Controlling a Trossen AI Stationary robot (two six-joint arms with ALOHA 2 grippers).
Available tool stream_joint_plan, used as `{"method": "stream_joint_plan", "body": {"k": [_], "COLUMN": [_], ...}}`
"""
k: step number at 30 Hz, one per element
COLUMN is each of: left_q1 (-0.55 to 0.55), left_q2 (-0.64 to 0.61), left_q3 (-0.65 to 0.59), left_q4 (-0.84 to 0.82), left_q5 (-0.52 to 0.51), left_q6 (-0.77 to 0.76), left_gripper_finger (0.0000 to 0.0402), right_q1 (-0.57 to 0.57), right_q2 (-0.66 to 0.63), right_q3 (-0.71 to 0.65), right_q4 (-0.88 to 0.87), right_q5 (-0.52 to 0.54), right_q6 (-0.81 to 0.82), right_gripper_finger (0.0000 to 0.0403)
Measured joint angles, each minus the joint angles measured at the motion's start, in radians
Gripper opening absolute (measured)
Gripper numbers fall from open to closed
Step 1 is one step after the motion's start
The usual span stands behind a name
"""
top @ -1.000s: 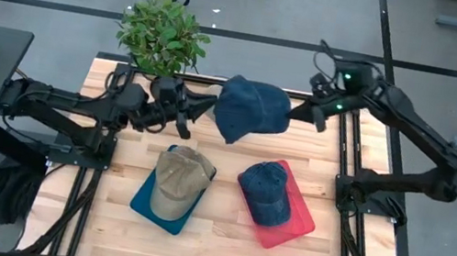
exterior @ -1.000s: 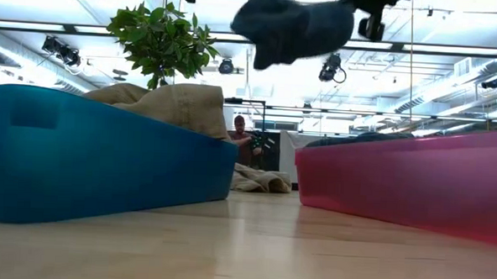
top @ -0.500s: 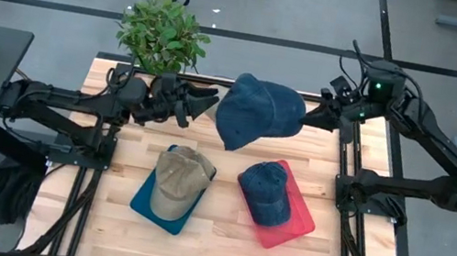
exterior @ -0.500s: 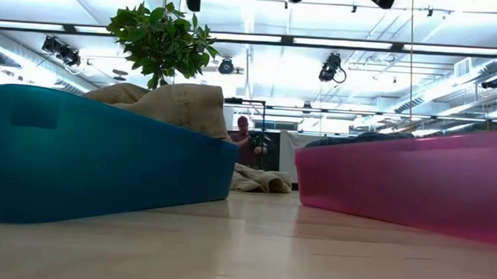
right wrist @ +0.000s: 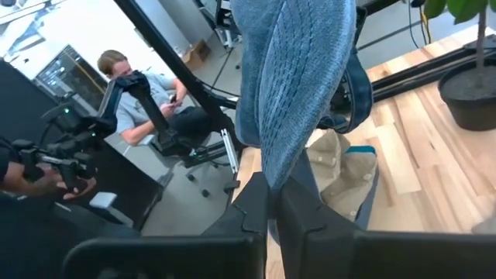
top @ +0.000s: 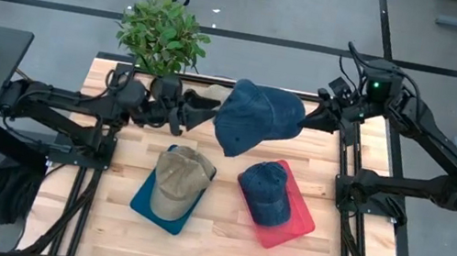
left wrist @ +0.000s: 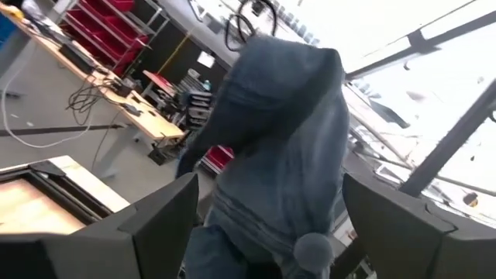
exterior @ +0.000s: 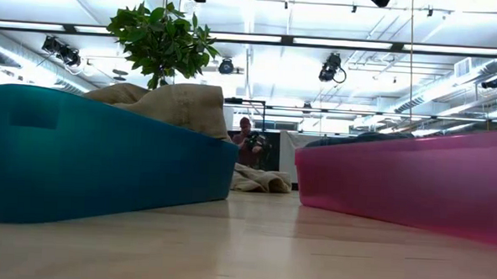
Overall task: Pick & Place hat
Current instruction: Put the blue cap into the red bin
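Pinching the denim hat (top: 254,117) aloft, right hand (top: 307,118) holds while left hand (top: 186,114) apparently stands spread.

Two trays side by side mid-table (top: 221,229) — left tray (top: 145,200) holds one hat (top: 175,182), right tray (top: 298,222) another (top: 266,193). Third hat (top: 253,118) hangs above — nearer the rear edge. Plant (top: 162,35) at rear-left corner.

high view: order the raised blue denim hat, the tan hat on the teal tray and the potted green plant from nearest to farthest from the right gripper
1. Raised blue denim hat: pinched at its edge by the right gripper, table's back middle.
2. Tan hat on the teal tray: front left.
3. Potted green plant: back left corner.
The tan hat and plant are nearly too close to call.
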Motion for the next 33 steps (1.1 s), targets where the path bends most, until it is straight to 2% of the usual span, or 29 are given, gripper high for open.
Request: {"method": "stream_joint_plan", "body": {"k": [12,18,22,24,29,33], "left_q1": [-0.047,-0.049,-0.049,-0.049,-0.049,-0.049], "left_q2": [0.003,0.029,0.049,0.049,0.049,0.049], "left_q3": [-0.001,-0.001,-0.001,-0.002,-0.001,-0.001], "left_q4": [0.04,0.049,0.074,0.098,0.097,0.092], "left_q5": [0.003,0.003,0.007,0.041,0.105,0.114], "left_q6": [0.034,0.034,0.034,0.034,0.032,0.033], "left_gripper_finger": [0.0326,0.0326,0.0325,0.0322,0.0288,0.0233], "right_q1": [0.0,0.0,0.0,0.0,0.0,0.0], "right_q2": [0.049,0.065,0.077,0.087,0.115,0.13], "right_q3": [0.0,0.0,0.0,0.0,0.0,0.0], "right_q4": [0.008,0.096,0.103,0.102,0.097,0.098], "right_q5": [-0.001,-0.073,-0.079,-0.079,-0.078,-0.077], "right_q6": [-0.024,-0.009,0.006,0.007,0.009,0.009], "right_gripper_finger": [0.0009,0.0009,0.0009,0.0009,0.0009,0.0009]}}
